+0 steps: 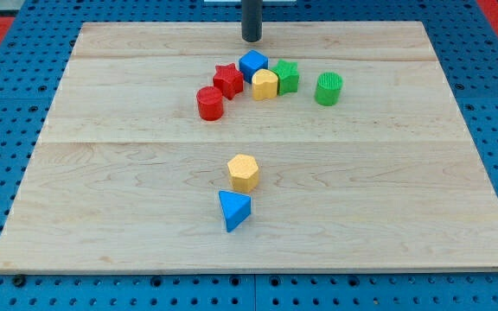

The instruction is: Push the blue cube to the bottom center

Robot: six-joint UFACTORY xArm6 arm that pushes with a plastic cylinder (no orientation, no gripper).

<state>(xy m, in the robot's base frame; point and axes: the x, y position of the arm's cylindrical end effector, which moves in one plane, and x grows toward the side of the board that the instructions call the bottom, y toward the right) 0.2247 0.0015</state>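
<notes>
Where my tip point(252, 39) stands bare, gripping nothing: blue cube point(252, 64) just below, apart

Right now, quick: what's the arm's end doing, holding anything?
No gripper: my tip holds nothing, just above the blue cube toward the view's top, apparently not touching.

My tip point(251, 39) stands upright at the view's top centre.
</notes>
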